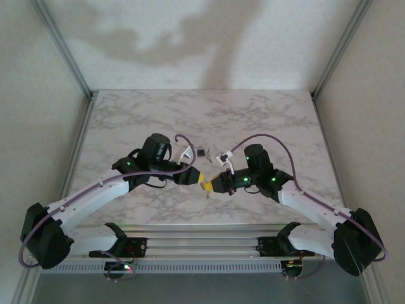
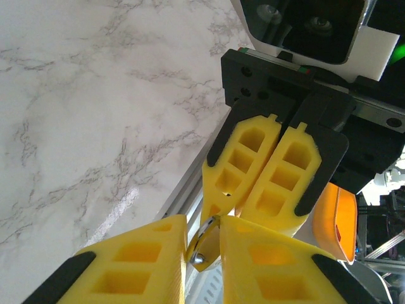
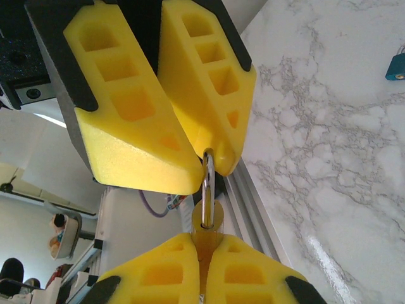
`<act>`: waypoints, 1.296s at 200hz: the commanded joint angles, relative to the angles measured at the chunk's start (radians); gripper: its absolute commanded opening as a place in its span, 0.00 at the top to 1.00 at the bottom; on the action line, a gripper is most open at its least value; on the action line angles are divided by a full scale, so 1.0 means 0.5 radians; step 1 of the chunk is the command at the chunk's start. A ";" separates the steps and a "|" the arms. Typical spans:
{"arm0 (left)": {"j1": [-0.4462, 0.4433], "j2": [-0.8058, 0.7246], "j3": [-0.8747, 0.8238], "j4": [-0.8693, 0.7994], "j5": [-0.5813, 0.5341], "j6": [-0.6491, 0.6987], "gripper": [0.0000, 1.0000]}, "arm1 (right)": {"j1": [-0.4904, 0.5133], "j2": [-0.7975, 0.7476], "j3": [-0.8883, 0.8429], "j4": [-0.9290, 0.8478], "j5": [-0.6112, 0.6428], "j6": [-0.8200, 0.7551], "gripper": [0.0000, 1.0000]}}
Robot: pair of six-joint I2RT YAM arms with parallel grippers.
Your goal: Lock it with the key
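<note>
A brass padlock point(image 1: 206, 185) hangs between both grippers above the table. My right gripper point(image 3: 204, 244) is shut on the padlock body point(image 3: 206, 223), which sticks up out of its yellow fingers. The steel shackle point(image 3: 207, 190) runs from the body into my left gripper point(image 2: 204, 237), which is still part open around that shackle point(image 2: 204, 247). In the top view the left gripper point(image 1: 199, 179) and right gripper point(image 1: 215, 185) meet tip to tip. I cannot pick out the key for certain; small dark and metal items point(image 1: 201, 152) lie on the marble behind the grippers.
The marble table point(image 1: 209, 120) stretches behind the arms, with its aluminium front rail point(image 3: 253, 209) near the arm bases. A small teal object point(image 3: 397, 65) lies on the marble. More small pieces point(image 1: 223, 156) sit by the right wrist. An orange object point(image 2: 335, 223) shows beyond the table edge.
</note>
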 commanded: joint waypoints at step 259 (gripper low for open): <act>-0.017 -0.298 -0.344 0.352 -0.232 -0.015 1.00 | 0.036 -0.105 -0.007 0.388 -0.360 0.225 1.00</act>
